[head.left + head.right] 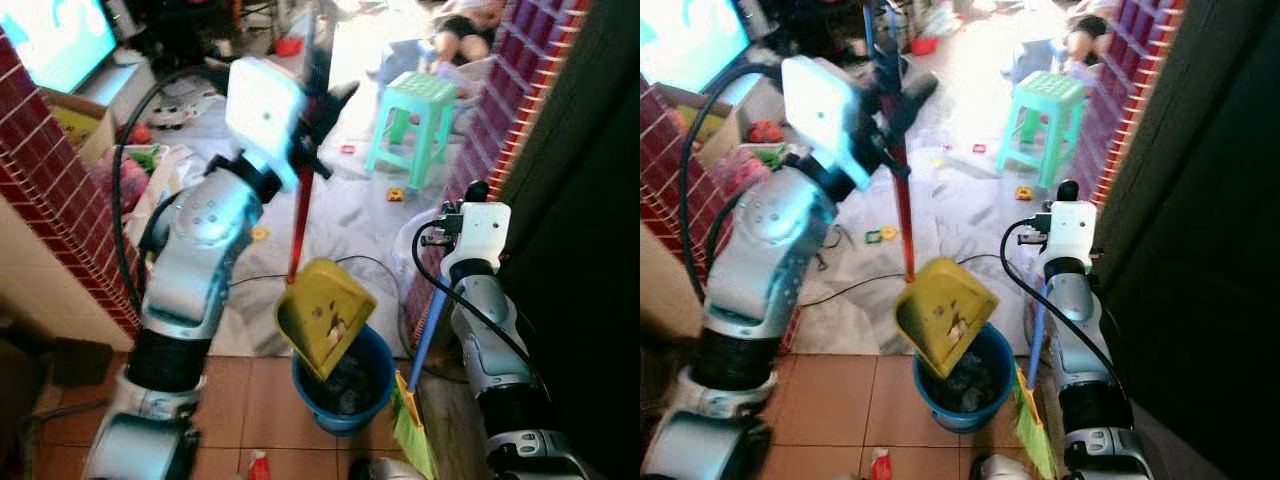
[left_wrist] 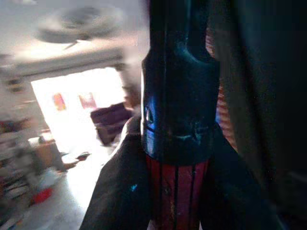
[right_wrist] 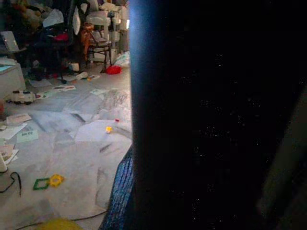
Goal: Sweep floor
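A bucket sits low in the centre of the frame, with a dustpan tilted over its rim and the dustpan's handle rising toward the upper centre. Just right of the bucket stands a broom, bristles on the floor. A stool stands at upper right, and beyond it a person sits at the top edge. A brick wall runs along the left.

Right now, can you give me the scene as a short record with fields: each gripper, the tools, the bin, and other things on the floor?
left gripper: raised, shut on the red dustpan handle
dustpan: yellow, tilted over the blue bucket, scraps in it
right gripper: raised, at the blue broom handle; fingers not clear
broom head: green bristles, on the floor beside the bucket
floor: green stool, scattered small toys
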Controlling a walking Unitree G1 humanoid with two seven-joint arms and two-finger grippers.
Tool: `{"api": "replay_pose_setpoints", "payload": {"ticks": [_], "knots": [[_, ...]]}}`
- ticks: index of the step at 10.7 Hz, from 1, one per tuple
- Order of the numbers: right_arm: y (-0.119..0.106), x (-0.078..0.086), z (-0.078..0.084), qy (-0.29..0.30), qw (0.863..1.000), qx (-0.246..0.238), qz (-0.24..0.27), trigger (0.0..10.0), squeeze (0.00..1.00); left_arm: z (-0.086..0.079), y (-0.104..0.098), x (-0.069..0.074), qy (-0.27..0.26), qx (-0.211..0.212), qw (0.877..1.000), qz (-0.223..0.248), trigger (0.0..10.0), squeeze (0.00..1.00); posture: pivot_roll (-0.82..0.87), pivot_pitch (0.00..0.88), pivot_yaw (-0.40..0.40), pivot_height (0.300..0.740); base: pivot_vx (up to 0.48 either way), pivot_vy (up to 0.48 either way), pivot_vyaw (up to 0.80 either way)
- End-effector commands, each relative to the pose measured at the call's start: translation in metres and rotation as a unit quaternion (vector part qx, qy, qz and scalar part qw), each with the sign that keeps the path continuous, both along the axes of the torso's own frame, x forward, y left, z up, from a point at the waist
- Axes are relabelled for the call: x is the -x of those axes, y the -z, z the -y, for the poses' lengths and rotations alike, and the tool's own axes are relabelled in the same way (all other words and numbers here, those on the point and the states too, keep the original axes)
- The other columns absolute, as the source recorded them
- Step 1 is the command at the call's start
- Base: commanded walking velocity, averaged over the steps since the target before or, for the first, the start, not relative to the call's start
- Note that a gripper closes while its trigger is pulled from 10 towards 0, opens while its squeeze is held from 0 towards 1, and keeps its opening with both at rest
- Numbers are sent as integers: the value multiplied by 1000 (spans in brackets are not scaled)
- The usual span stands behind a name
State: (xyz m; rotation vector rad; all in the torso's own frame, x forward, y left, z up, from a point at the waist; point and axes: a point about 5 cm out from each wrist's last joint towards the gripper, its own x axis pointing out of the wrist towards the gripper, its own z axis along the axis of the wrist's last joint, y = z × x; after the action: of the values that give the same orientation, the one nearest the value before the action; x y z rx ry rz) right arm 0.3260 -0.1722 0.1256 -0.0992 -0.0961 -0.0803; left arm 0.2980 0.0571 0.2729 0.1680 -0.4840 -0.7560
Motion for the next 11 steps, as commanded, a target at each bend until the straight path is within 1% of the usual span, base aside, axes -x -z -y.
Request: {"api": "replay_pose_setpoints", "payload": {"ticks": [1,2,3,4,5,6,7,8,9,10,11], "knots": [[-6,-3,-3,-8,1000,2,15,10000,0,10,-9,12,36,-2,999,20,10000,0,-55,0,-4,740,0,0,0],[-6,-3,-3,-7,1000,3,16,10000,0,21,4,20,76,-30,997,-8,10000,0,-55,0,-4,740,0,0,0],[-7,-3,-3,-7,1000,3,16,10000,0,23,6,21,85,-21,996,-18,10000,0,-58,0,-5,740,0,0,0],[-7,-4,-3,-8,1000,4,17,10000,0,21,1,19,79,11,996,-28,10000,0,-58,0,-5,740,0,0,0],[-7,-4,-3,-7,1000,5,17,10000,0,23,3,21,66,-15,998,-3,10000,0,-54,0,-7,740,0,0,0],[-7,-5,-3,-7,1000,4,17,10000,0,22,-1,21,57,19,998,-3,10000,0,-55,0,-4,740,0,0,0],[-7,-5,-4,-7,1000,4,17,10000,0,15,-9,14,10,5,999,42,10000,0,-56,0,-3,740,0,0,0],[-6,-4,-5,-8,1000,4,17,10000,0,15,-10,17,12,-5,998,60,10000,0,-54,0,-6,740,0,0,0],[-5,-4,-5,-8,1000,4,16,10000,0,18,-8,19,7,-42,995,88,10000,0,-54,0,-6,740,0,0,0],[-6,-5,-5,-8,1000,4,16,10000,0,19,-4,18,20,10,999,33,10000,0,-57,0,-3,740,0,0,0],[-6,-5,-4,-7,1000,4,16,10000,0,16,-8,17,1,0,998,61,10000,0,-56,0,-4,740,0,0,0]]}}
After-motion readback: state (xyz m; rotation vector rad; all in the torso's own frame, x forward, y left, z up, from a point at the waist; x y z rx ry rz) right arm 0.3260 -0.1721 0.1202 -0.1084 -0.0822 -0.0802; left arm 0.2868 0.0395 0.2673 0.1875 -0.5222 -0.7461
